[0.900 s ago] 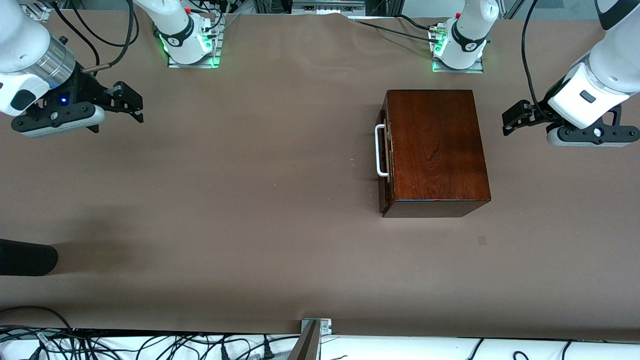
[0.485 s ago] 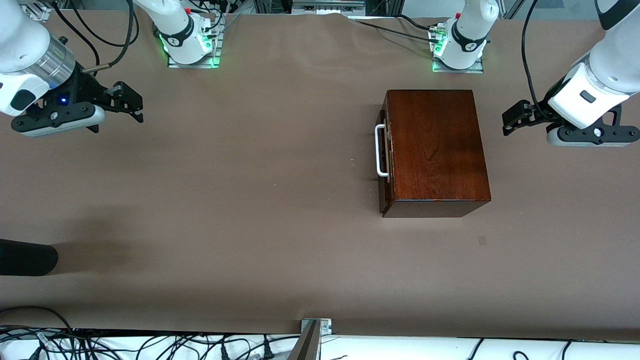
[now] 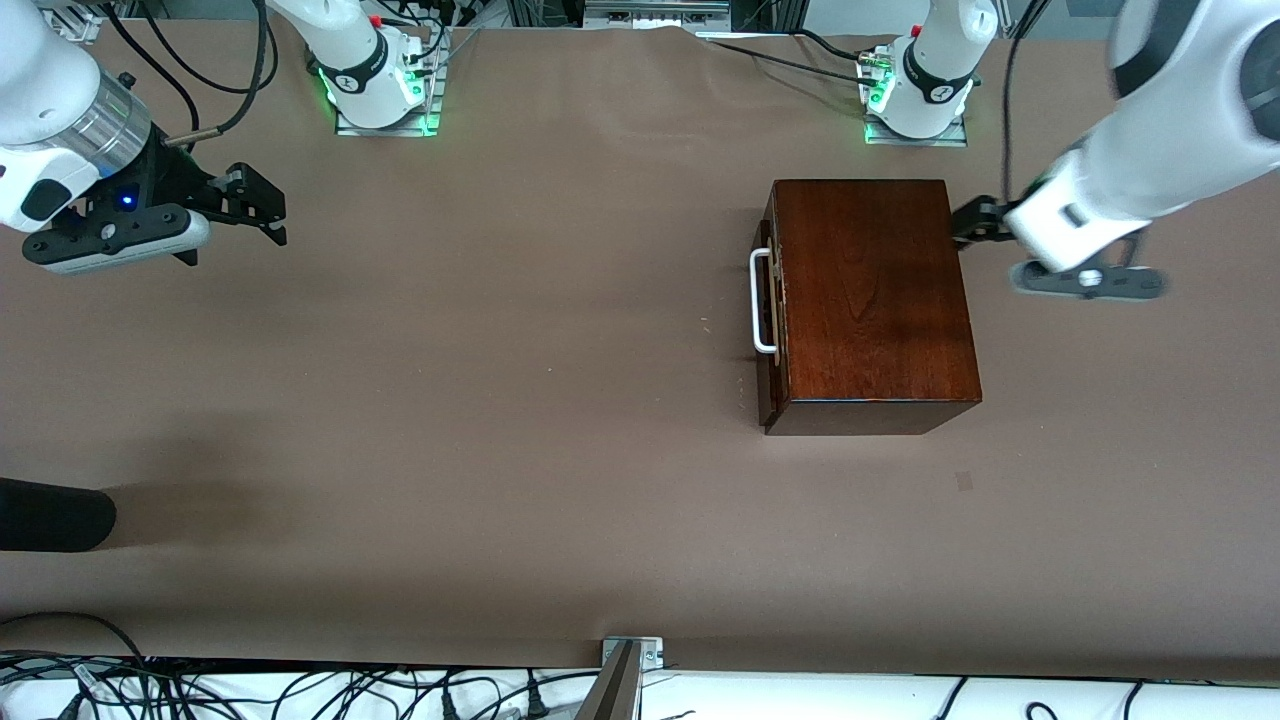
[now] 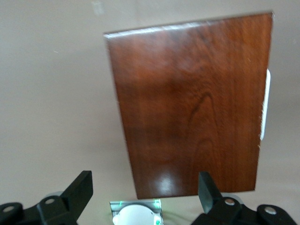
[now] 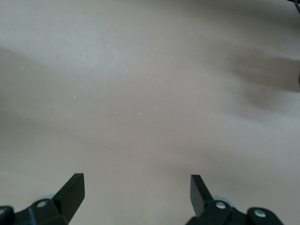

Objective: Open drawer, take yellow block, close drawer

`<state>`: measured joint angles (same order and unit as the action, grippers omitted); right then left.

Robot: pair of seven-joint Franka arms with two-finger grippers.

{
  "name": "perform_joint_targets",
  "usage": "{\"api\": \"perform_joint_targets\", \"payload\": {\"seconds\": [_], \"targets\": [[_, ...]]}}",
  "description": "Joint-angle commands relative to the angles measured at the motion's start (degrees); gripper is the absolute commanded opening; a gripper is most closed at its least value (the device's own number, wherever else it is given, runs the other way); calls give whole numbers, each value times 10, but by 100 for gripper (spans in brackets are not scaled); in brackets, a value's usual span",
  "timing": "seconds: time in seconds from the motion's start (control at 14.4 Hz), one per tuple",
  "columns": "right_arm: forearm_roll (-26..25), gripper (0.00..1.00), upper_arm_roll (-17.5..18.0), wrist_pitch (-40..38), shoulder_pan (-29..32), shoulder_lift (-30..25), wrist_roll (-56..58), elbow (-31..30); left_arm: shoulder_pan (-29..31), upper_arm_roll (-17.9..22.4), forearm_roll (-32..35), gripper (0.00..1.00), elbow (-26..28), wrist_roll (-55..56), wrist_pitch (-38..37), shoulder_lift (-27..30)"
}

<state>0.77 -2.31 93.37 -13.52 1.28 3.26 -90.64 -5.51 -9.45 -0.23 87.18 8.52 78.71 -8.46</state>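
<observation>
The dark reddish-brown wooden box (image 3: 870, 300) stands on the table at the left arm's end. Its drawer (image 3: 768, 300) is shut, with the white bar handle (image 3: 760, 302) facing the right arm's end. The box also fills the left wrist view (image 4: 192, 108), the handle (image 4: 266, 105) at its edge. The yellow block is hidden. My left gripper (image 3: 975, 222) is open and empty, in the air at the box's back edge, away from the handle. My right gripper (image 3: 255, 205) is open and empty, waiting over bare table at the right arm's end.
The two arm bases (image 3: 380, 80) (image 3: 920, 95) stand along the table's edge farthest from the front camera. A black rounded object (image 3: 50, 515) lies at the table's edge at the right arm's end. A metal bracket (image 3: 625, 670) sits at the near edge.
My left arm has swung in toward the box; its gripper went from well clear of the box to its back edge. The right arm and the box have not moved.
</observation>
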Motion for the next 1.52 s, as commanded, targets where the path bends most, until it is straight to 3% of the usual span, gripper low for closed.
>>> {"api": "perform_joint_targets", "payload": {"seconds": [0.0,0.28,0.62,0.76,0.97,1.25,1.45], "targets": [[-9,100,0,-6,-1,-3,-3,3,-27,-14,-53,100,-32,0,-13,-33],[-9,100,1,-6,-2,-4,-3,3,-117,-14,-50,100,-98,15,27,-116],[-9,100,0,-5,-2,-3,-3,3,-232,-16,50,100,-85,184,107,-175],[-9,100,0,-5,-2,-3,-3,3,-239,-17,72,100,-35,216,123,-169],[-9,100,0,-6,-1,-3,-3,2,-256,-17,74,100,83,244,231,-128],[-9,100,-1,0,-1,-1,-4,3,-267,-19,134,100,120,266,264,-130],[-9,100,-1,-1,0,-1,-3,3,-266,-20,136,100,149,287,319,-134]]}}
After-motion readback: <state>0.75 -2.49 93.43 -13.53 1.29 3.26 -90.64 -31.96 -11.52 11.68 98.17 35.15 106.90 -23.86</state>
